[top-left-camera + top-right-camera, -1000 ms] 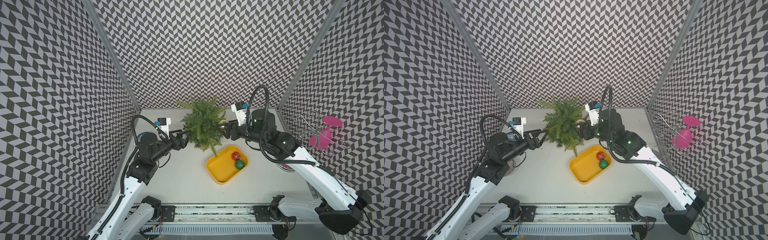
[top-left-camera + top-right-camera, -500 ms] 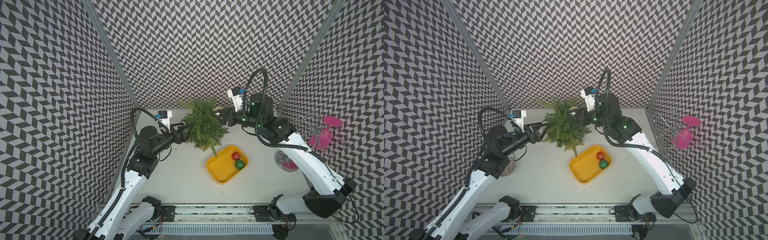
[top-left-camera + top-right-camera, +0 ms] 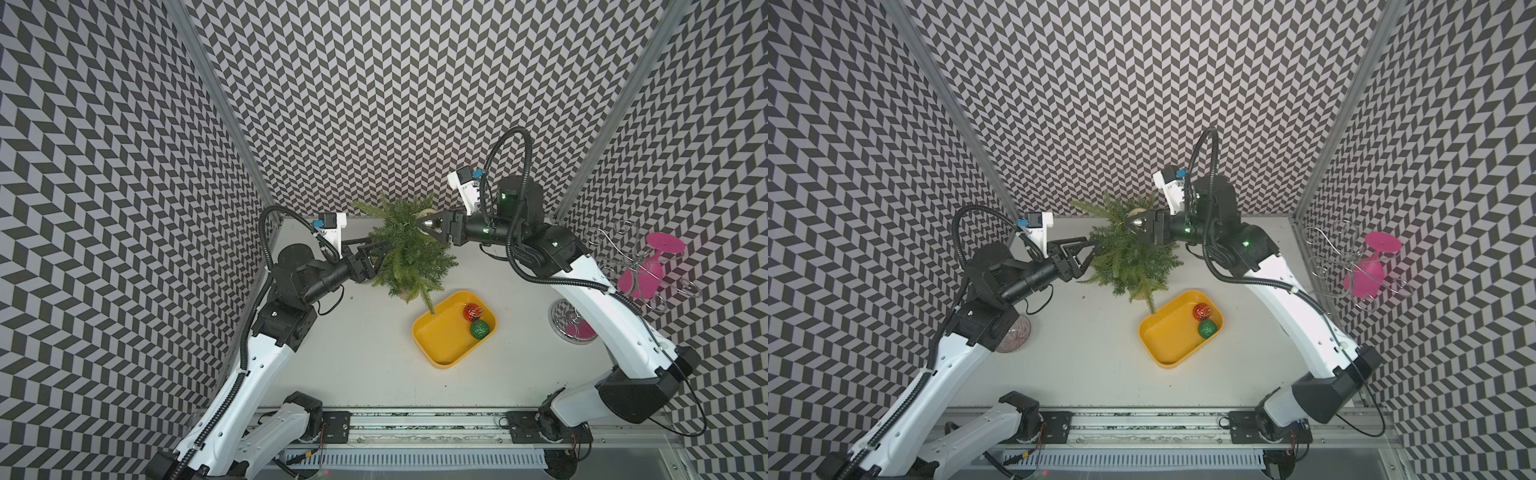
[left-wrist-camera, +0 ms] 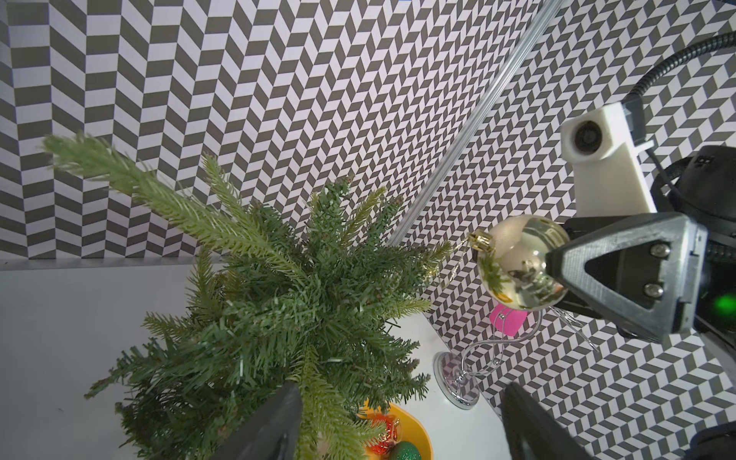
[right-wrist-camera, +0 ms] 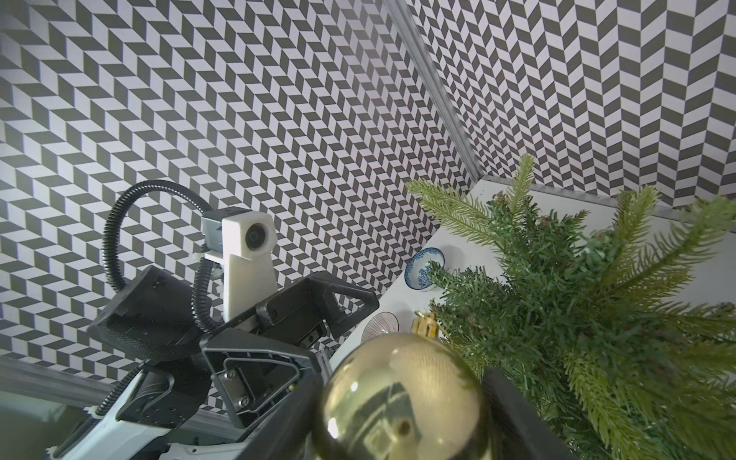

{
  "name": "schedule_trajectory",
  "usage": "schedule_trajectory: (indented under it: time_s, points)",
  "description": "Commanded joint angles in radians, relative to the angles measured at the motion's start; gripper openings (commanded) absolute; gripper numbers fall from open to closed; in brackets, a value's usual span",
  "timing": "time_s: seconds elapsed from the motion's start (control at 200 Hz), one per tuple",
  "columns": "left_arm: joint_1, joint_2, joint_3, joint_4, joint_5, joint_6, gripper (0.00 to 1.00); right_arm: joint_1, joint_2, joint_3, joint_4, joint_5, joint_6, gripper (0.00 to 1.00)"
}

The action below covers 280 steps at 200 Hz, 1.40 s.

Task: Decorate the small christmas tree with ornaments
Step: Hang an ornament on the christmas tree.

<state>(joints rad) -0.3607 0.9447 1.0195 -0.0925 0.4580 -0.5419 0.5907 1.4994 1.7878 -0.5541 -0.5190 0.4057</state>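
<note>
Now higher than before: right end effector [image 3: 424, 223], gold ornament [image 4: 521, 263] at tree [image 3: 409, 253].

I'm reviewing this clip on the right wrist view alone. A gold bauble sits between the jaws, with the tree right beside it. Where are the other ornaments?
Observer: In a top view the red bauble and green bauble lie in a yellow tray beside the small christmas tree.
Operator: Is the gold one's string on a branch?
Observer: The left wrist view shows the gold bauble with its string hanging against a branch tip. I cannot tell whether it is hooked.
Operator: Is the left gripper gripping foliage?
Observer: No. That view shows the left gripper wide open, pinching nothing.
</note>
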Motion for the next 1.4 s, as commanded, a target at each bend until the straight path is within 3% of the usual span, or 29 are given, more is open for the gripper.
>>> schedule_trajectory:
  time_s: [0.0,0.861,1.397]
  points:
    - [-0.006,-0.002,0.023,-0.015,0.006,0.01,0.8,-0.016,0.01,0.028,0.034,-0.024,0.014,0.61]
    - [-0.01,0.014,-0.011,0.007,0.009,0.001,0.8,-0.081,0.021,-0.074,0.093,-0.079,0.085,0.61]
    - [-0.022,0.069,0.028,0.016,0.016,0.018,0.77,-0.109,-0.103,-0.293,0.27,-0.128,0.162,0.62]
